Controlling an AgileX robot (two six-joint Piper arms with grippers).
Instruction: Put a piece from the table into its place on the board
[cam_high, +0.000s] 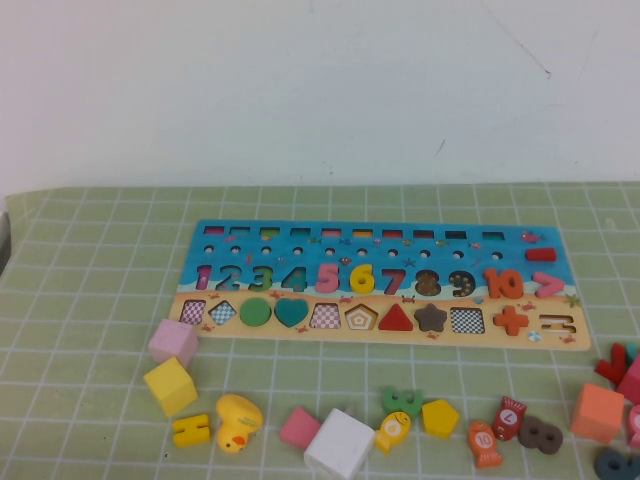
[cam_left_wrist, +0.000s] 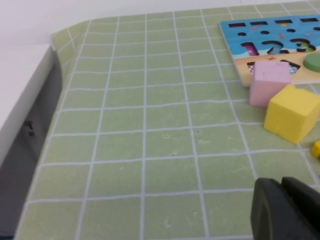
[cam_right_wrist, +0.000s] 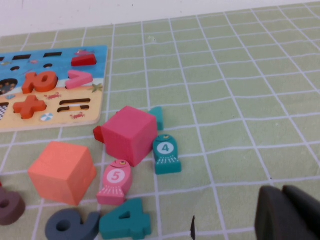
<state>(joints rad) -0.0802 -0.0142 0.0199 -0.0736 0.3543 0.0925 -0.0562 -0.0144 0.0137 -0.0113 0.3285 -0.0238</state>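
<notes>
**A:** Where's the yellow six?

**B:** From my station, the piece (cam_high: 362, 278) sits in the number row of the board (cam_high: 215, 228), between the pink five and the red seven, lying flat in its slot.

**A:** And the arms?

**B:** Neither shows from above. My left wrist camera has the left gripper (cam_left_wrist: 283, 200) well above the table (cam_high: 90, 300), off the board's left end on its near side. Its fingers are pressed together with nothing between them. A pink cube (cam_left_wrist: 269, 82) touching the board's corner and a yellow cube (cam_left_wrist: 291, 112) just beside it lie between the gripper and the board.

**A:** The right one?

**B:** The right gripper (cam_right_wrist: 283, 205) hangs off the board's right end, also on the near side. Its fingers look closed and empty too. Between it and the board I see a red cube (cam_right_wrist: 130, 134), an orange cube (cam_right_wrist: 62, 172) and two little fish pieces (cam_right_wrist: 166, 152).

**A:** Anything else loose?

**B:** A yellow duck (cam_high: 238, 422) and a white cube (cam_high: 339, 444), in front of the board's long near edge.
</notes>
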